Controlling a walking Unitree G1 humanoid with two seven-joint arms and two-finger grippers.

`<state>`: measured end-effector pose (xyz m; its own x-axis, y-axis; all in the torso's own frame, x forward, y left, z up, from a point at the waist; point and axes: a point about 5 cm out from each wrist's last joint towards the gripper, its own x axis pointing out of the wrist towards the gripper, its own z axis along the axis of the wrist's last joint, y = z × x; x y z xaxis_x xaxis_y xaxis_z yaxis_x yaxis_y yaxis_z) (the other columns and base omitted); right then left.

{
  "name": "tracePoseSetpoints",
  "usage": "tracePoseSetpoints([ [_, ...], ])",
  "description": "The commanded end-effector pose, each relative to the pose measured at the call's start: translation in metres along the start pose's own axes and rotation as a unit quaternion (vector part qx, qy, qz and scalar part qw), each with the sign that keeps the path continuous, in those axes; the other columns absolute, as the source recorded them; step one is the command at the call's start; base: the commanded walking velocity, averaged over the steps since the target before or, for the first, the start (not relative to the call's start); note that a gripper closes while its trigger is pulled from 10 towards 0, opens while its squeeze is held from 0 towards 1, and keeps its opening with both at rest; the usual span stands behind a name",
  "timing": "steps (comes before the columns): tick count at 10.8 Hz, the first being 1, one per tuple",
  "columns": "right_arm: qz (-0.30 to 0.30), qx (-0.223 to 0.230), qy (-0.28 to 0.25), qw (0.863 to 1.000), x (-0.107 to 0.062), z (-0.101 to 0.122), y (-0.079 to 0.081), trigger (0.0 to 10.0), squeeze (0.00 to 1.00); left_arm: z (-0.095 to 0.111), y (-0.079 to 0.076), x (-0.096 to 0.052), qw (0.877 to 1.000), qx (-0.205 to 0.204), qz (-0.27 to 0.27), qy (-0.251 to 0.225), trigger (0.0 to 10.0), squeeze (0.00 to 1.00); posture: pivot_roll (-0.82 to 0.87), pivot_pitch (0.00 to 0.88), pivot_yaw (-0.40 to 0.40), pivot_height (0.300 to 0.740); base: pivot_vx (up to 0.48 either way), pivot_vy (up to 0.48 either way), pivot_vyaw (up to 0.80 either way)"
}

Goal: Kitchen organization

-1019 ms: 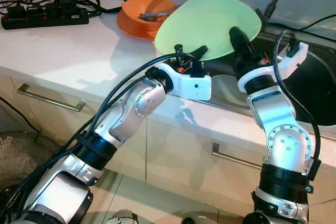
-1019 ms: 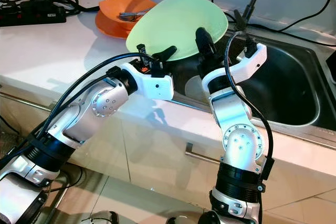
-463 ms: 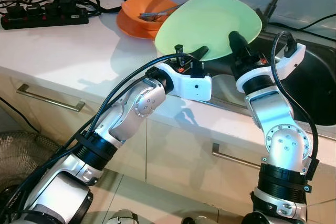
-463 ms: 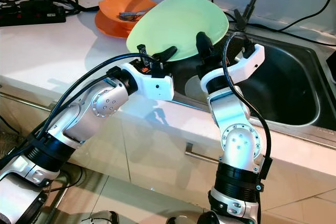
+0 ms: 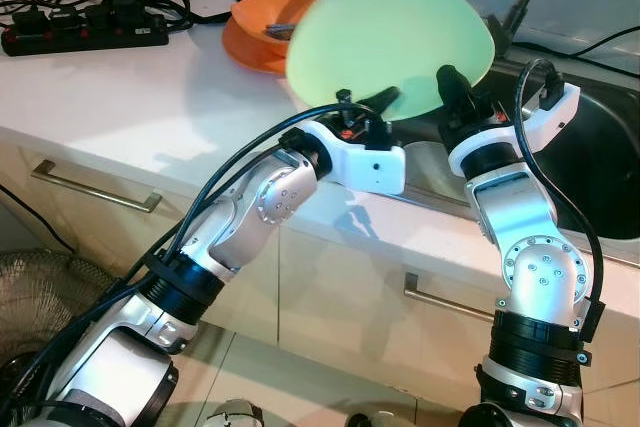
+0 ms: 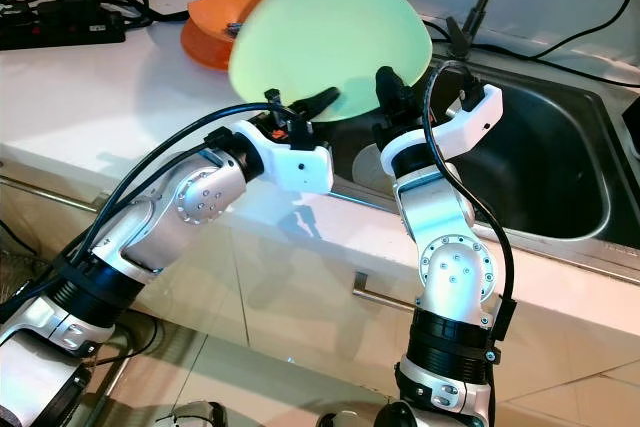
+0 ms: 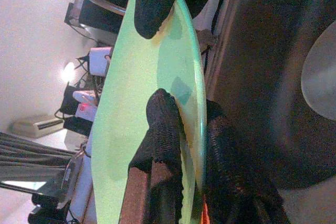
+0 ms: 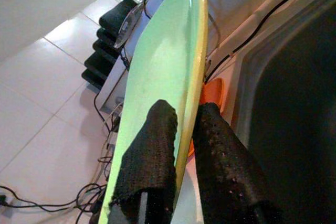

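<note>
Both grippers' fingers [image 7: 163, 124] pinch the tilted green plate [image 5: 390, 37]

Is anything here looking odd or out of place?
Mainly the power strip and tangled cables lying on the counter not far from the sink. The green plate stands steeply tilted, but the left hand and right hand both pinch its rim.

Bright indoor lamp light; soft arm shadows across the white worktop [image 5: 120, 97]. Motion-blurred green plate [image 5: 390, 42] in both eye views. Overexposed, glaring wall and blurred near fingers in wrist views.
</note>
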<state>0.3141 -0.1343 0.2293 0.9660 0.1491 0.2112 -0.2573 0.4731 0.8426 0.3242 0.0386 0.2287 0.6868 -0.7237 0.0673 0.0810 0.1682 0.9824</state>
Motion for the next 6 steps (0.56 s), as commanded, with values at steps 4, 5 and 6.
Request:
tracePoseSetpoints([
  [4,-0.026,0.008,-0.022,0.999,0.002,0.003,-0.004,0.0,0.00,0.008,0.014,0.002,0.999,-0.006,0.029,-0.023,10.0,1.00,0.05,0.077,-0.072,0.740,0.000,0.000,0.00],
  [5,-0.056,0.014,-0.053,0.997,0.003,0.010,-0.010,0.0,0.00,0.010,0.014,0.002,0.999,-0.014,0.032,-0.026,10.0,1.00,0.05,0.076,-0.072,0.740,0.000,0.000,0.00],
  [6,-0.084,0.022,-0.086,0.992,0.005,0.018,-0.016,0.0,0.00,0.010,0.012,0.002,0.999,-0.030,0.030,-0.027,10.0,1.00,0.05,0.076,-0.072,0.740,0.000,0.000,0.00],
])
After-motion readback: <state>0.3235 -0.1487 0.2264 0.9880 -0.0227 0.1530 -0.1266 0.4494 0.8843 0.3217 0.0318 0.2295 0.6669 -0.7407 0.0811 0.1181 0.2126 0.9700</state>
